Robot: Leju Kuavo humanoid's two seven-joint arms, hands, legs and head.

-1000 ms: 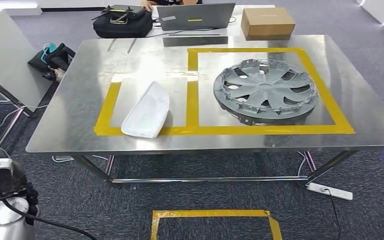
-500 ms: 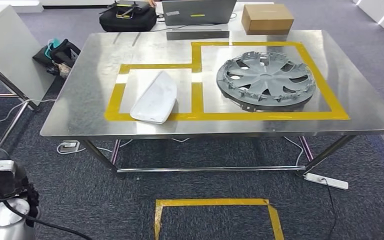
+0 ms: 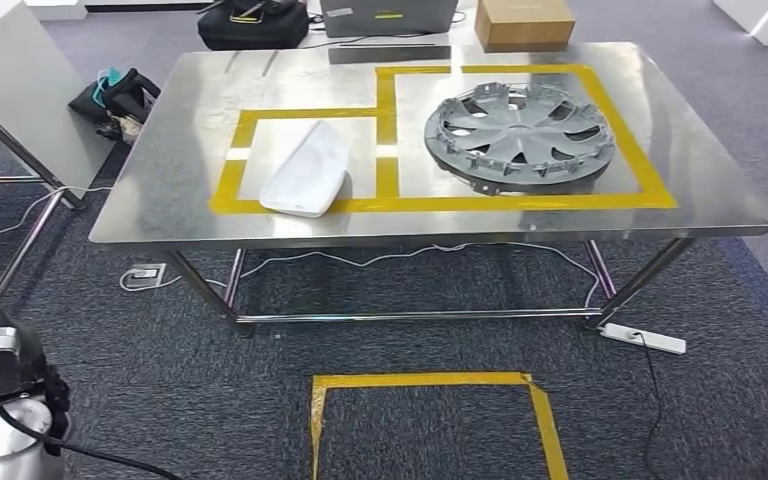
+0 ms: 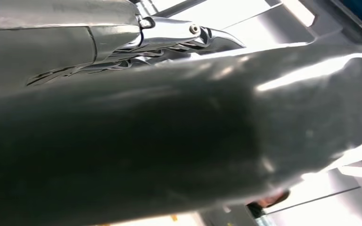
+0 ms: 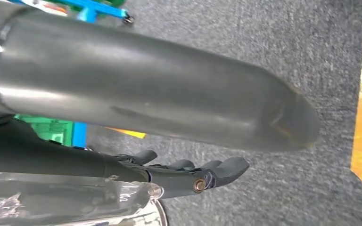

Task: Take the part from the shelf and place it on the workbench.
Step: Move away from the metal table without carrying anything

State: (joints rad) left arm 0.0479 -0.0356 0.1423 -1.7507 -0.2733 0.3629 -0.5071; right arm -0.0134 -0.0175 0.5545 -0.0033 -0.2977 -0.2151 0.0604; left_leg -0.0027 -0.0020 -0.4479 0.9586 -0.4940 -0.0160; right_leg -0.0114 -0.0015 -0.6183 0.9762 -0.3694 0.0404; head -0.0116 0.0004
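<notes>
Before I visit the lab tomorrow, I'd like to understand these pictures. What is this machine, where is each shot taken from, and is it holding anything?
The wide picture comes from a camera on a humanoid robot's head, looking down at a steel workbench. A white part and a grey wheel cover lie on it, within yellow tape outlines. The two close-ups come from cameras at its wrists. The right hand hangs over carpet with its fingers straight, holding nothing. The left hand is too blurred to judge.
</notes>
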